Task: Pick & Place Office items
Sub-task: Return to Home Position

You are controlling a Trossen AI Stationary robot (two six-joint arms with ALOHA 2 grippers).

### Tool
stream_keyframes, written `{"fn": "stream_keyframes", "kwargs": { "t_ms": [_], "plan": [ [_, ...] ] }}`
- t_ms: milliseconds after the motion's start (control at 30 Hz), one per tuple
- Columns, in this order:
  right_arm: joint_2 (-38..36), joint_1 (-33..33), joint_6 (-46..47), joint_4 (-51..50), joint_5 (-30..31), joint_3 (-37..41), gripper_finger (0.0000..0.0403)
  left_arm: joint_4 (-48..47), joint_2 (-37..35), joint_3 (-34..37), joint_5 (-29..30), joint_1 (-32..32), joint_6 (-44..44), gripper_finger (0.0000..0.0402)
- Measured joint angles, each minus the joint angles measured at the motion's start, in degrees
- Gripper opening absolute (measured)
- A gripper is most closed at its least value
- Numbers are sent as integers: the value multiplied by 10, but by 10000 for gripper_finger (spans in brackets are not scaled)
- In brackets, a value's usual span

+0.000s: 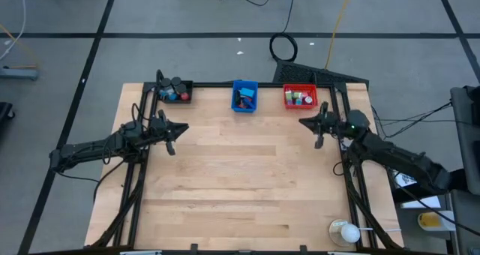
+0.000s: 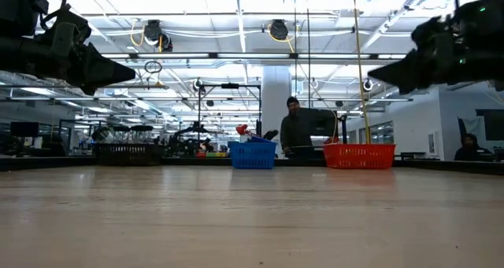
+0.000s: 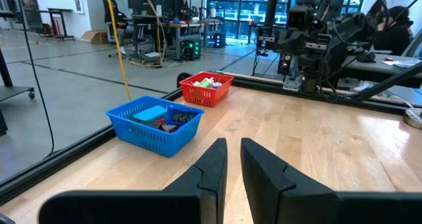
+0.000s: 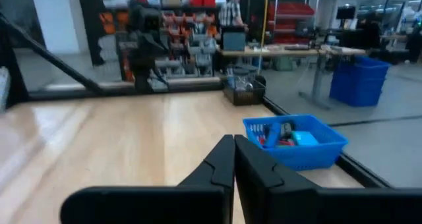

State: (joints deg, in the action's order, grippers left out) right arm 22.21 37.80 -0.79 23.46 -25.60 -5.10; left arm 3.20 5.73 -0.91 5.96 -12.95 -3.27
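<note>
Pale wood worktop (image 1: pixel 240 184) is pictured in a large workshop, with the office items (image 1: pixel 244 97) sorted into three bins along its far edge. Left of the blue bin (image 2: pixel 252 156), a black bin (image 1: pixel 175 92) is set at the corner, and the left gripper (image 3: pixel 233 142) is held over bare wood, fingers drawn nearly together on nothing. Right of the blue bin, a red bin (image 2: pixel 359 156) is placed, and the right gripper (image 4: pixel 233 140) is raised, fingers pressed together, empty.
</note>
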Motion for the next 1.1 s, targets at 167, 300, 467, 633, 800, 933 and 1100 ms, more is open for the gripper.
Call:
{"fn": "stream_keyframes", "kwargs": {
  "t_ms": [167, 300, 467, 633, 800, 933, 1100],
  "plan": [
    [-94, 0, 12, -13, -1, 23, 0, 0, 0, 0, 0, 0, 0, 49],
    [-145, 0, 0, -38, -1, 24, 0, 0, 0, 0, 0, 0, 1, 49],
    [-190, 0, -16, -74, 24, 24, 0, 0, 0, 0, 4, 0, 106, 49],
    [-221, 0, -18, -139, 75, 25, 0, 0, 0, 0, 5, 0, 131, 49],
    [-221, 0, -24, -161, 76, 25, 0, 15, 0, 0, -11, -2, 51, 49],
    [-221, 0, -32, -164, 66, 25, 0, 11, 0, 0, -41, -25, 39, 49],
    [-221, 0, -15, -182, 43, 26, 0, 9, 0, 0, -99, -88, 33, 49]
  ]
}}
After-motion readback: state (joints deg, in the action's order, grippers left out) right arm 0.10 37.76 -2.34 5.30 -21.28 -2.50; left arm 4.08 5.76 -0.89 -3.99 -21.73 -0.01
